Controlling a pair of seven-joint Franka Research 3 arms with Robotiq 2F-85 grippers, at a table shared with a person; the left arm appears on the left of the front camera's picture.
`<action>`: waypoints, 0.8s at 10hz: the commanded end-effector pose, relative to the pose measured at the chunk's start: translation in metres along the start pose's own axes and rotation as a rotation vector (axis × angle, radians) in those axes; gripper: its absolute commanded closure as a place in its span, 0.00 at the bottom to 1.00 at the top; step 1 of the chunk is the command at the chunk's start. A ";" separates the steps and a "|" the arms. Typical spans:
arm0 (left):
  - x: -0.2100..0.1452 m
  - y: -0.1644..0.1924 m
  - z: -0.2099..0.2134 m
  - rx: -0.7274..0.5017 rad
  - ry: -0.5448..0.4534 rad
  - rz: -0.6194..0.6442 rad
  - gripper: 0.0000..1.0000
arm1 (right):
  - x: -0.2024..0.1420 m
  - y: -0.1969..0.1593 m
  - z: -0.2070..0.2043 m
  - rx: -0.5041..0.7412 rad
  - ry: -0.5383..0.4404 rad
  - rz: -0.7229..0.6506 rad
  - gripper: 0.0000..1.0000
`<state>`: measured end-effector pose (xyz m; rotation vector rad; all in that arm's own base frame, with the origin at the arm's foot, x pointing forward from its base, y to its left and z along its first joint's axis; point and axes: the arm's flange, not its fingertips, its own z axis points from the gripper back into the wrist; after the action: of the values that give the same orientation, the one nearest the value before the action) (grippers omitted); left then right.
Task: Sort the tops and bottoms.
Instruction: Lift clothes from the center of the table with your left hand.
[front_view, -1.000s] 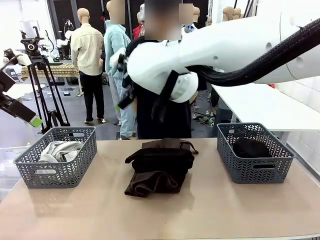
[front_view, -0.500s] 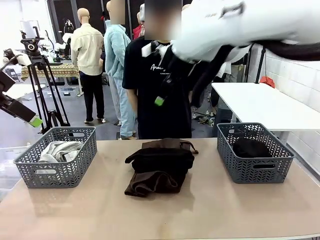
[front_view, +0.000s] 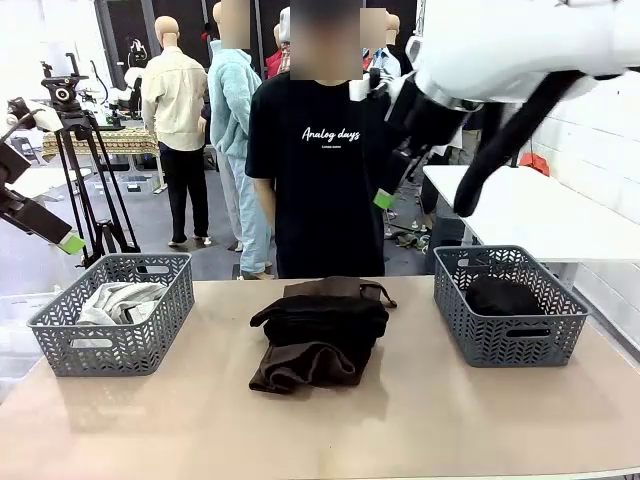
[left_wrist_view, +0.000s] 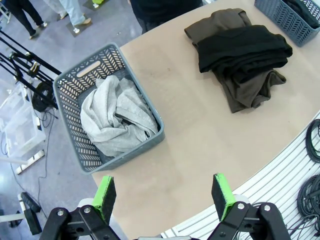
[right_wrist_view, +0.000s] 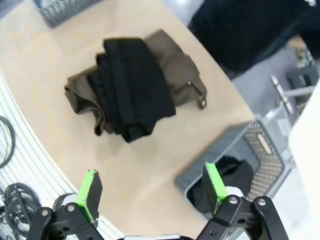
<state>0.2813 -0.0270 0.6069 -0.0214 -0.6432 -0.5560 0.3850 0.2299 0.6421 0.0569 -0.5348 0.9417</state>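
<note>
A folded black garment (front_view: 322, 318) lies on top of a dark brown garment (front_view: 300, 366) at mid-table. The black garment (right_wrist_view: 131, 89) and the brown one (right_wrist_view: 179, 75), with its drawstring, lie below my right gripper (right_wrist_view: 152, 187), which hangs open and empty high above them. This gripper (front_view: 425, 200) is up at the right. A pale grey-blue garment (left_wrist_view: 116, 116) fills the left basket (left_wrist_view: 75, 82). Another black garment (front_view: 503, 295) sits in the right basket (front_view: 505, 340). My left gripper (left_wrist_view: 164, 195) is open and empty, high off the table's left end; its green pad (front_view: 70, 243) shows at the far left.
A person in a black T-shirt with white script (front_view: 318, 180) stands at the table's far edge, behind the pile. A tripod (front_view: 85, 150) stands on the floor beyond the left basket. Bare tabletop (front_view: 330, 430) lies in front of the pile.
My right arm has swung up and to the right, uncovering the person behind the table. The left arm and all garments have stayed where they were.
</note>
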 end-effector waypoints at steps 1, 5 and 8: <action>-0.001 0.001 0.000 0.001 0.001 0.002 0.00 | -0.032 -0.005 -0.003 -0.030 -0.040 -0.095 0.00; -0.001 0.001 0.000 0.001 0.001 0.002 0.00 | -0.062 -0.022 -0.014 -0.060 -0.040 -0.208 0.00; -0.001 0.001 0.000 0.001 0.001 0.002 0.00 | -0.058 -0.029 -0.010 -0.018 -0.018 -0.156 0.00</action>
<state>0.2813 -0.0271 0.6069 -0.0213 -0.6432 -0.5562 0.3836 0.1742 0.6133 0.0906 -0.5496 0.7931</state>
